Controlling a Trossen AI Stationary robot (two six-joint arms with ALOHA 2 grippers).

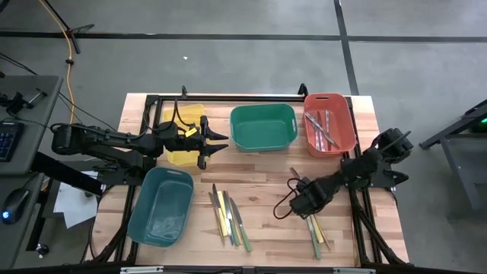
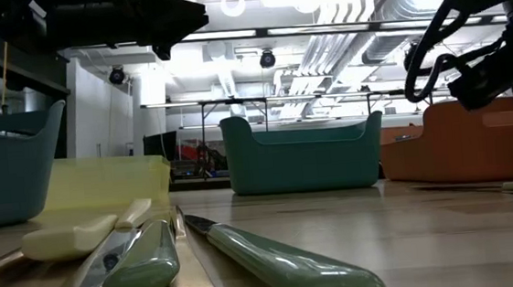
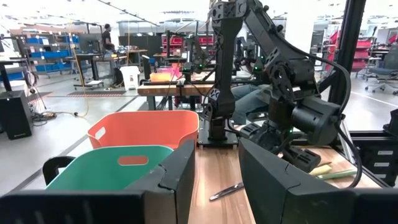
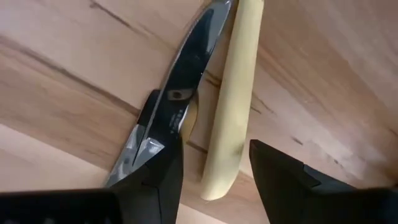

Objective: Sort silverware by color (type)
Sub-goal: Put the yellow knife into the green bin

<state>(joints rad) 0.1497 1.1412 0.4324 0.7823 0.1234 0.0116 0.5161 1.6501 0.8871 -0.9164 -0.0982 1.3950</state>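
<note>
**Right wrist view: fingers straddle yellow utensil**

Right wrist view has right gripper point(image 4: 214, 171) spread open, low over a pale yellow-handled utensil point(image 4: 231, 106) beside a silver-grey metal one point(image 4: 177, 93) on the wooden table point(image 4: 56, 74). High view: left gripper point(image 1: 215, 142) parted, holding nothing, at the yellow plastic bin point(image 1: 183, 156), centre-left. Loose silverware point(image 1: 228, 217) lies lower centre; more in the red bin point(image 1: 346, 137), upper right.
</note>
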